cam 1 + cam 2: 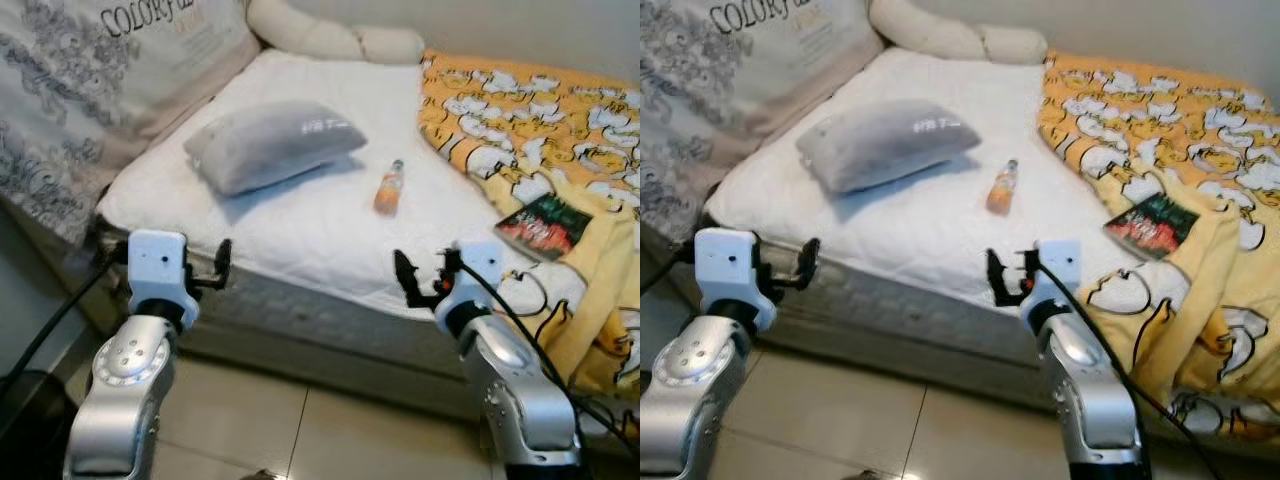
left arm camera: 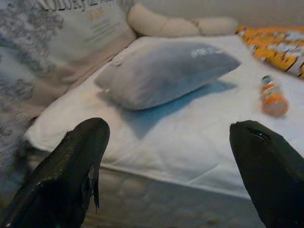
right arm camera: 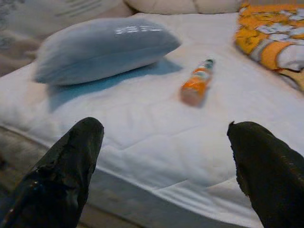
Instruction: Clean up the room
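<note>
At the near edge of the bed, your right claw hovers with its two black fingers spread wide and nothing between them, pointed across the mattress. Your left claw sits level with it, well apart toward the other corner, also wide open and empty.

Straight ahead of the right claw, lying on its side on the white mattress, is an orange bottle; through the right wrist view it sits between the fingertips' lines of sight, but still out of reach. Just beside the bottle, toward your left, rests a grey pillow, which lies ahead of the left claw.

Farther to your right, a yellow patterned blanket is bunched over that side of the bed, and a dark book lies on it near the edge. Behind everything, a cream bolster runs along the head of the bed, and a large printed cushion leans at the left.

By my reading, you are at the very start: nothing is picked up, and the bottle, the book and the rumpled blanket all look like work left. The bottle seems the likeliest first pick for your right claw.
</note>
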Motion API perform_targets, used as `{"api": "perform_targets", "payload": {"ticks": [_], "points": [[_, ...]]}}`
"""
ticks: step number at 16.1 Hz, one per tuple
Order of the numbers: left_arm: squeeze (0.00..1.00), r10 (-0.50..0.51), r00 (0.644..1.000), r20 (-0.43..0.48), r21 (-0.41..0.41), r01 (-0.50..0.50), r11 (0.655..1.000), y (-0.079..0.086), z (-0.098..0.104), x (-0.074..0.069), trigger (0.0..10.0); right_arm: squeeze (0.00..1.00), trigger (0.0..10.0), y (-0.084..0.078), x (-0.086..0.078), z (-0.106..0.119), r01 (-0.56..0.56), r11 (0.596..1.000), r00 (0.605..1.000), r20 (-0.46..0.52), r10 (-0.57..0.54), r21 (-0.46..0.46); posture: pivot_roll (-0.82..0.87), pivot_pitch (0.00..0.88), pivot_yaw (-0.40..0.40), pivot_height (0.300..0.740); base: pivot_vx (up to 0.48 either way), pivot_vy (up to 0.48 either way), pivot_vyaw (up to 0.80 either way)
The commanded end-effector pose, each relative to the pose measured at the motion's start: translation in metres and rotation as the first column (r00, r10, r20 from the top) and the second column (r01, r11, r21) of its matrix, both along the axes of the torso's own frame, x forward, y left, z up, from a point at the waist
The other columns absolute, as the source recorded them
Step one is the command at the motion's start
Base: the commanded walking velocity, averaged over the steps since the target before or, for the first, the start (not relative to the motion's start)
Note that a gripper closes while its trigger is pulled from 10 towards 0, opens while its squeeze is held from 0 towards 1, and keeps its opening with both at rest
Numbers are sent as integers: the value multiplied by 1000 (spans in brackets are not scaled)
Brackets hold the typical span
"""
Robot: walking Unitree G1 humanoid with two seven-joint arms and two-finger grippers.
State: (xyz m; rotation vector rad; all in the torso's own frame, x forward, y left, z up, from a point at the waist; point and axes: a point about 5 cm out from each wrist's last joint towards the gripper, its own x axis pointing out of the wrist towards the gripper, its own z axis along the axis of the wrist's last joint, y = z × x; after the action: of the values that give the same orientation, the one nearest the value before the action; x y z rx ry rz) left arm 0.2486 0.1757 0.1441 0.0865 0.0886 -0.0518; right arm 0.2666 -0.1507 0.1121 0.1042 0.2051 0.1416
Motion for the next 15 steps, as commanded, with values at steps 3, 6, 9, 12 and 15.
{"api": "perform_targets", "payload": {"ticks": [3,6,9,12,15], "points": [[733,-19,1000,8,12,19,1000,-3,2,2,10000,0,10000,-4,0,-2,27,1000,1000,-8,-27,3,100,0,-9,740,317,0,0],[733,-22,1000,3,10,22,1000,-4,1,2,10000,0,10000,-5,2,-2,29,1000,1000,-9,-29,0,99,0,-11,740,317,0,0],[737,-23,1000,3,10,23,1000,-5,1,2,10000,0,10000,-4,3,-1,27,1000,1000,-7,-27,1,101,0,-13,740,316,0,0],[733,-22,1000,4,10,22,1000,-4,0,3,10000,0,10000,-5,4,-1,25,1000,1000,-7,-25,1,105,0,-14,740,319,0,0],[733,-25,1000,6,12,25,1000,-4,1,4,10000,0,10000,-2,5,-2,-11,998,1000,-6,11,-58,104,0,-12,740,319,0,300]]}}
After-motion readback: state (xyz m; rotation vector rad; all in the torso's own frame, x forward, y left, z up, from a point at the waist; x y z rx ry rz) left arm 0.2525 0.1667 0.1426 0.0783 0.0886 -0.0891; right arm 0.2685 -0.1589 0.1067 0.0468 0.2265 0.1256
